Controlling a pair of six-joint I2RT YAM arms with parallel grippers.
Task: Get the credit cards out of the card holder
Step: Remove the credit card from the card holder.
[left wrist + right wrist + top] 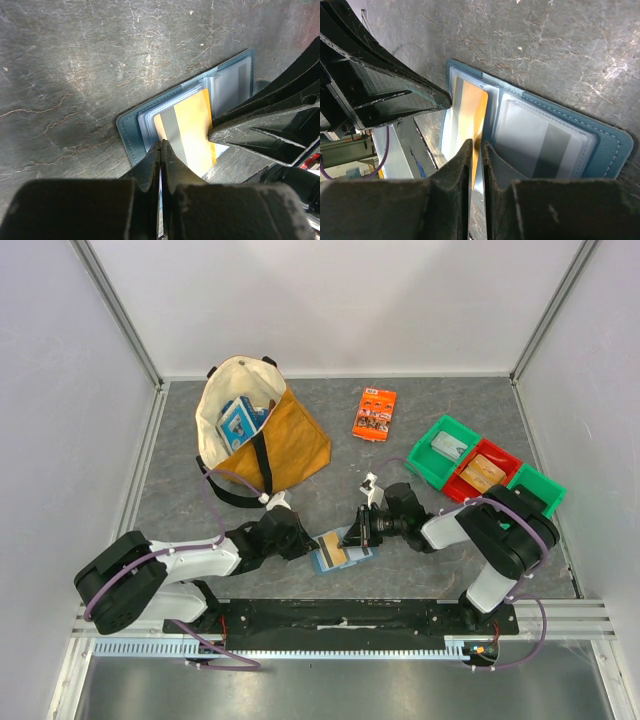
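Light-blue stitched bifold card holder (129, 139) lies open and flat on the scuffed slate-grey tabletop (75, 75), between both arms. Right end effector (476, 146) is nipped onto the edge of the thin, glossy tan-orange credit card (192, 125), which appears partly out of its clear pocket. Left end effector (160, 146) is closed, tips bearing on the holder's edge; cannot tell if it pinches anything.

Judgement: draw the card flat along the pocket mouth, with the left pinning the holder. Slick plastic may slip.

1 pale grey credit card (555, 150) sits sleeved in the other pocket.
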